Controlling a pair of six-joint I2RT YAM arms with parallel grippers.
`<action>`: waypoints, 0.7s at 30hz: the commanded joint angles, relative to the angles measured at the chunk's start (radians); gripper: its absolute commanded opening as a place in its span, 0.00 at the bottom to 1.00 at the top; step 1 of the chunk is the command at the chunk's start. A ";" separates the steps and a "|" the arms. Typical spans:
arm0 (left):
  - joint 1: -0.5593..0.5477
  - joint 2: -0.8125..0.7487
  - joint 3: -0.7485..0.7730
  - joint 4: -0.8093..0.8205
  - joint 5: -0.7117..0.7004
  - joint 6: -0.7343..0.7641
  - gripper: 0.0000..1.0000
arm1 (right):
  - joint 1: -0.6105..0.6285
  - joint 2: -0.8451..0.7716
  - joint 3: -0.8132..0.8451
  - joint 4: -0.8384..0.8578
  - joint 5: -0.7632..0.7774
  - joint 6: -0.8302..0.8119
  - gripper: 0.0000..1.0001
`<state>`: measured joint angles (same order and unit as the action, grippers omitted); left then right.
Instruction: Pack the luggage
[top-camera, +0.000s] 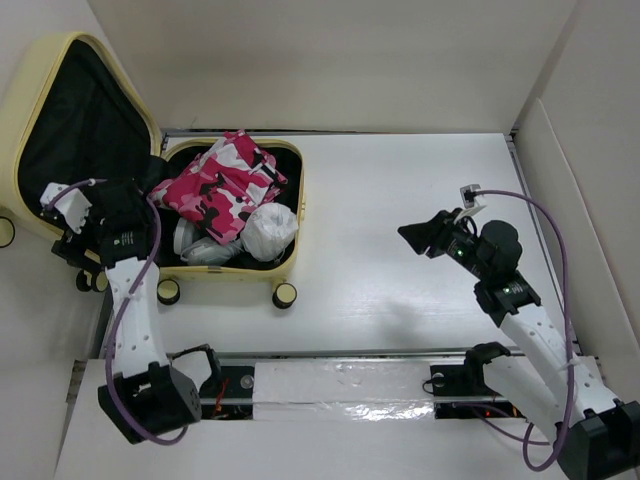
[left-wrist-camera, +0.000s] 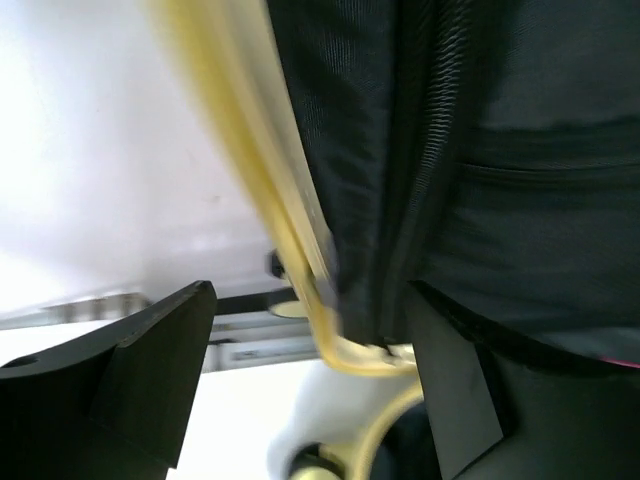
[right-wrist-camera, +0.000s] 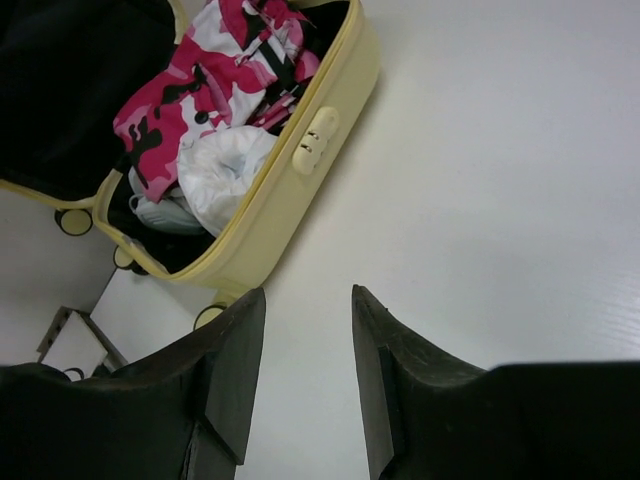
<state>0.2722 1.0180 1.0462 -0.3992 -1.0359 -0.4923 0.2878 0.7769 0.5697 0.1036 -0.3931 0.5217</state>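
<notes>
White desk (top-camera: 400, 200) carries the open luggage (top-camera: 250, 272), well left of the right fingers (right-wrist-camera: 225, 370), which stand apart and empty. Its long axis runs near-to-far, wheels (top-camera: 285, 295) nearest. Left fingers (left-wrist-camera: 150, 360), apart, straddle the raised lid (left-wrist-camera: 350, 120) rim.

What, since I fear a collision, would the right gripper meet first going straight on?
Probably the luggage; the right gripper, open and empty, points towards it. Depth is unclear, so the luggage's wall might come first.
</notes>
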 joint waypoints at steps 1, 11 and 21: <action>0.074 0.028 0.011 0.055 -0.023 0.094 0.73 | 0.013 -0.017 0.062 0.004 -0.012 -0.042 0.46; 0.075 0.091 0.138 0.040 0.057 0.101 0.08 | 0.053 -0.015 0.068 0.010 0.000 -0.045 0.47; -0.629 -0.088 -0.130 0.197 -0.193 0.333 0.00 | 0.105 0.107 0.079 0.028 0.059 -0.046 0.47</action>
<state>-0.1528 0.9752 0.9642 -0.2558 -1.2598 -0.1879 0.3668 0.8600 0.5976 0.0971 -0.3695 0.4927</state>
